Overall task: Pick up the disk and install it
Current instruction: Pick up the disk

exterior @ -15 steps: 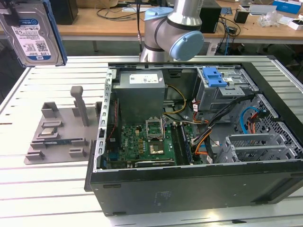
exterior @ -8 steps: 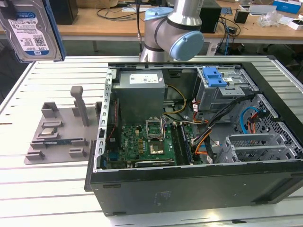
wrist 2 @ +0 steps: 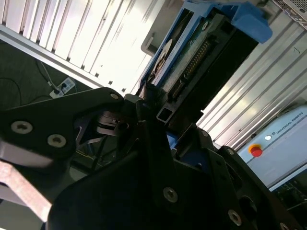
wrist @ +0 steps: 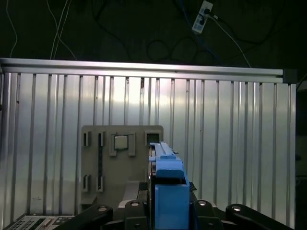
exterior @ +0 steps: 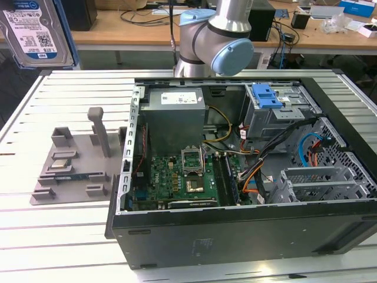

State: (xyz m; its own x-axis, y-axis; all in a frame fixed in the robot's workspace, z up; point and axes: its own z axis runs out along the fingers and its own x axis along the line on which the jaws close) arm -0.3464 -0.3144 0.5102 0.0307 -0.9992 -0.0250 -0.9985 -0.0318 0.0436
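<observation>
The gripper (wrist: 169, 207) was clamped on the disk (wrist: 165, 165), holding it edge-up in the air over the grey fixture (wrist: 122, 153) near the table's (wrist: 230, 134) edge. The grip looked short, so the disk might pivot and jam on entering the drive cage (exterior: 272, 121).

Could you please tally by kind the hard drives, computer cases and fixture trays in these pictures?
Silver-grey rectangular hard drive with blue side rails, clamped in the black gripper: 1
Open black metal computer case: 1
Grey plastic fixture tray: 1
Total: 3
</observation>
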